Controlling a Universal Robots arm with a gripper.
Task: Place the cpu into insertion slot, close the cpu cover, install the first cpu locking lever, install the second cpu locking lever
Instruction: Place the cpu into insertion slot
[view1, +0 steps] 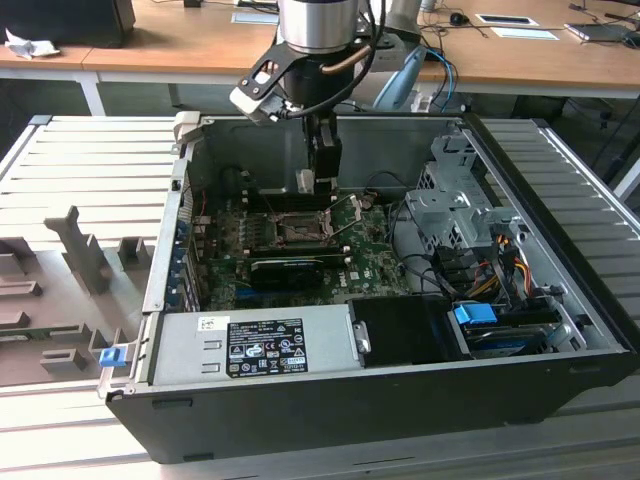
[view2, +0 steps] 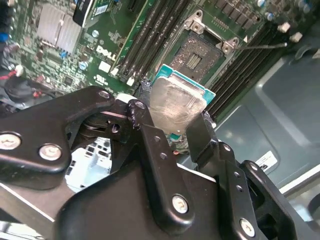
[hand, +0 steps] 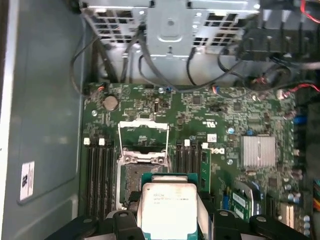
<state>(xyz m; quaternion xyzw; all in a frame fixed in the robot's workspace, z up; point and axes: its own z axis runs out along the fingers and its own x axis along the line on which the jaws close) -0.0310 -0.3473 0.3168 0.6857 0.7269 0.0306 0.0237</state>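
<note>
Open case (view1: 330, 405): one end effector (view1: 308, 184) grips one cpu (hand: 167, 205).

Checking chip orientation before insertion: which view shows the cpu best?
First wrist view: the cpu faces the camera, lid and green edge visible. The second wrist view shows it obliquely, clamped in the gripper. The exterior view shows it as a small pale patch.
</note>
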